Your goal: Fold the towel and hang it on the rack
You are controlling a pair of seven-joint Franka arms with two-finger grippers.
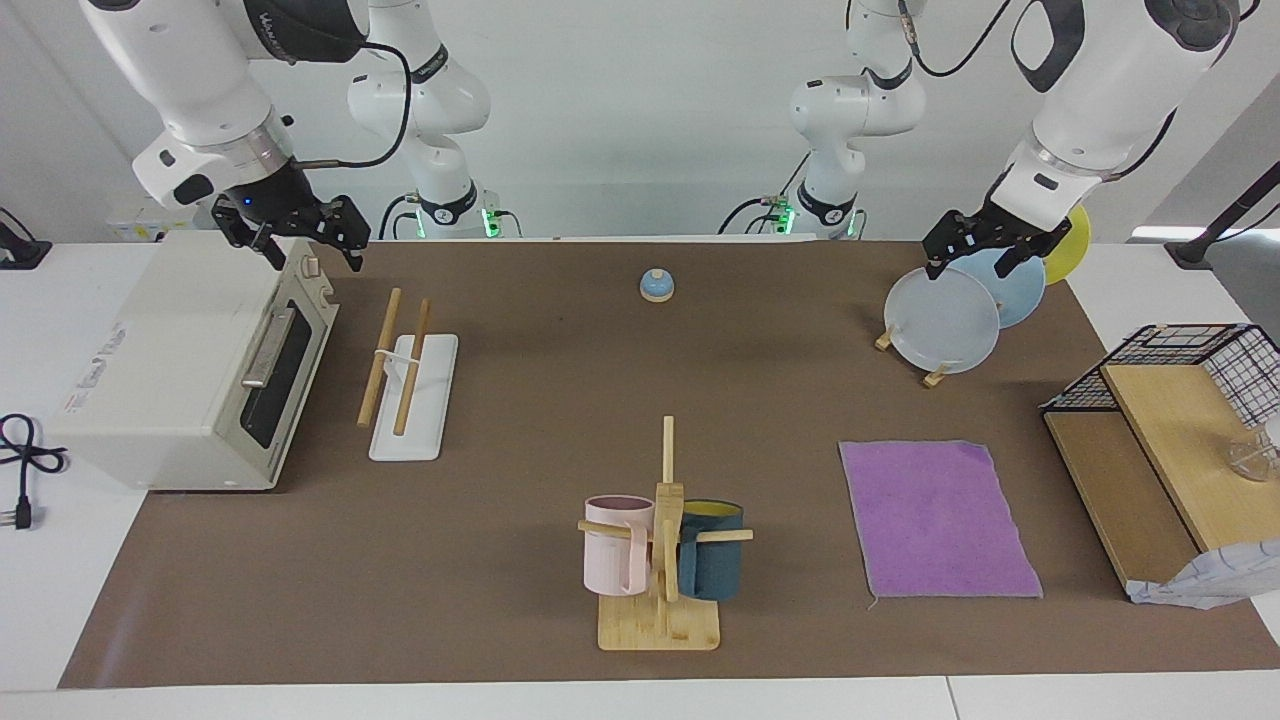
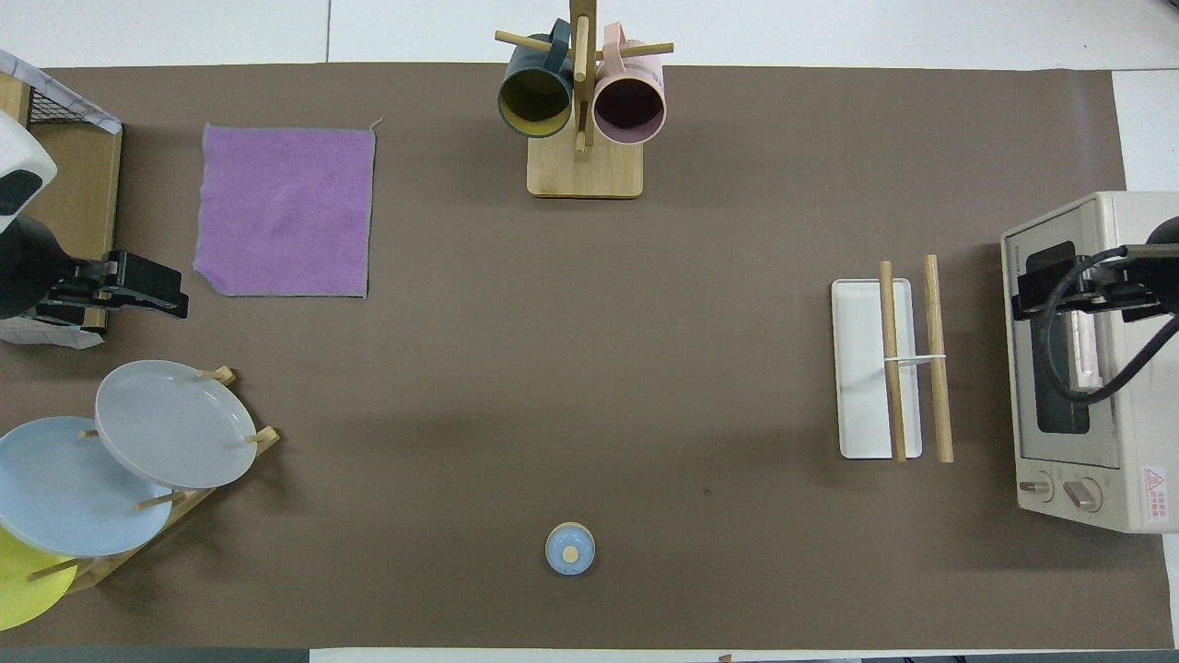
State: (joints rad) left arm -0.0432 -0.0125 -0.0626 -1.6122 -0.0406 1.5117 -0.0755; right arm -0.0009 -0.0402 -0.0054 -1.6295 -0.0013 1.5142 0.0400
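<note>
The purple towel point(image 1: 935, 520) lies flat and unfolded on the brown mat, toward the left arm's end of the table and farther from the robots than the plate stand; it also shows in the overhead view point(image 2: 285, 210). The rack point(image 1: 410, 375), two wooden rods on a white base, stands bare beside the toaster oven toward the right arm's end point(image 2: 889, 368). My left gripper point(image 1: 968, 268) hangs open and empty near the plates point(image 2: 152, 290). My right gripper point(image 1: 316, 260) hangs open and empty over the toaster oven point(image 2: 1036, 281).
A wooden mug tree point(image 1: 665, 540) with two mugs stands mid-table at the edge farthest from the robots. A plate stand point(image 1: 940, 372) holds three plates. A toaster oven point(image 1: 180, 370), a small blue bell point(image 1: 657, 285) and a wooden shelf with a wire basket point(image 1: 1170, 440) also stand here.
</note>
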